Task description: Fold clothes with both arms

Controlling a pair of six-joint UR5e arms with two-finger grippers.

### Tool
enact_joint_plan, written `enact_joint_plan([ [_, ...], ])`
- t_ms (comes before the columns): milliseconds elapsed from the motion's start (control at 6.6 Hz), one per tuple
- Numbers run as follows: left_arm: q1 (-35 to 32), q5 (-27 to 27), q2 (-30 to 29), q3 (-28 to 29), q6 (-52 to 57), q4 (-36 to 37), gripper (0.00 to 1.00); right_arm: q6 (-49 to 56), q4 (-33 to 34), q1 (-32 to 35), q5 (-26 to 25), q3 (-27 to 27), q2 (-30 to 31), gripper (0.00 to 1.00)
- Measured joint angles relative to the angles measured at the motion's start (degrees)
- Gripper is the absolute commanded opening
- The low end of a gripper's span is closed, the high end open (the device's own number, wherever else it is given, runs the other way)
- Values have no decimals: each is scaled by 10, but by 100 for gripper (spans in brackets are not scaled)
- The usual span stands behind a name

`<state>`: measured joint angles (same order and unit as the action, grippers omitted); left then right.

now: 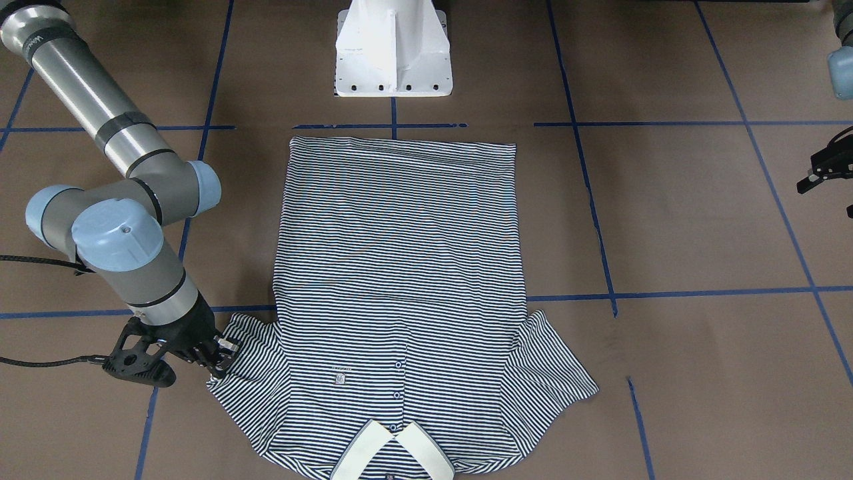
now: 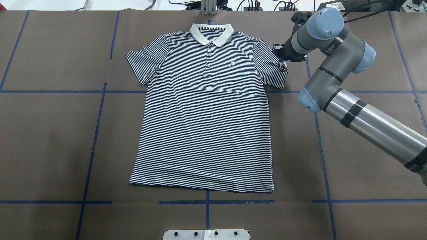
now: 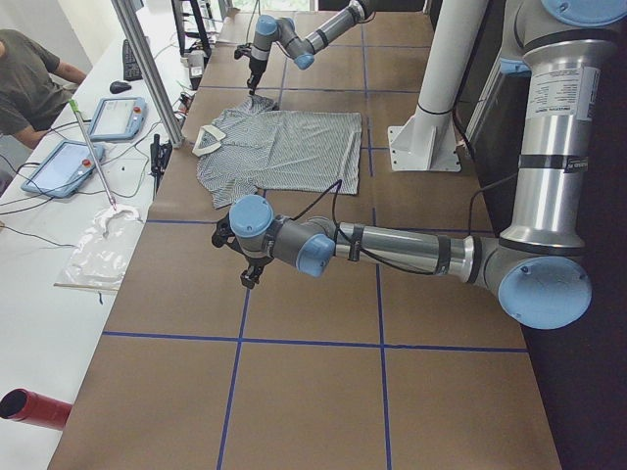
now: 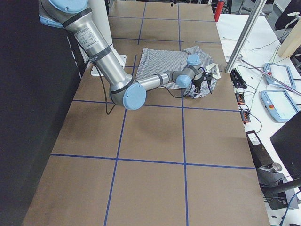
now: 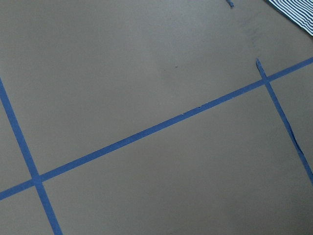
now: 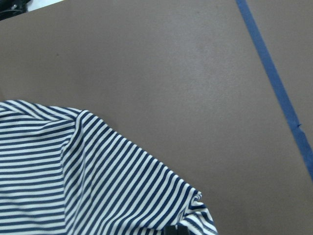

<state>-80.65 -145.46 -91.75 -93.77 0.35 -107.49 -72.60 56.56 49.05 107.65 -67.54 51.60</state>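
The navy-and-white striped polo shirt [image 2: 206, 116] lies flat and face up on the brown table, with its white collar [image 2: 211, 33] at the far edge from the robot. It also shows in the front view [image 1: 400, 267]. My right gripper [image 2: 279, 55] is down at the outer hem of the sleeve on the robot's right [image 2: 273, 66]. In the right wrist view the hem [image 6: 195, 223] bunches at a dark fingertip, so it looks pinched. My left gripper [image 1: 826, 173] hovers over bare table far to the shirt's other side. Its jaws are cut off by the frame edge.
The white pedestal base [image 1: 393, 50] stands just behind the shirt's bottom hem. Blue tape lines [image 5: 146, 132] grid the table. Beyond the collar side is a bench with tablets [image 3: 113, 117] and a seated person [image 3: 29, 73].
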Motion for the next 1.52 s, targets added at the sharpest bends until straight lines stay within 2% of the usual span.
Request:
enact_joint_plan([
  [152,1,0,-1,0,0,-2,100,-26,15,-21,-26,1,-25,0],
  [303,1,-1,-1,0,0,-7,100,-46,37,-36,-49,24,-66,0],
  [606,2,-3,-1,0,-1,-15,100,-58,54,-44,-80,121,-153,0],
  [910,2,-11,0,0,-1,-16,100,-59,56,-49,-106,179,-195,0],
  [1061,2,-12,0,0,-1,-16,100,-59,54,-54,-118,197,-206,39],
  [1213,2,-12,-1,1,-1,-16,100,-59,49,-58,-125,204,-212,99],
  [1516,3,-10,-1,3,-1,-20,100,-59,38,-74,-155,206,-218,100],
])
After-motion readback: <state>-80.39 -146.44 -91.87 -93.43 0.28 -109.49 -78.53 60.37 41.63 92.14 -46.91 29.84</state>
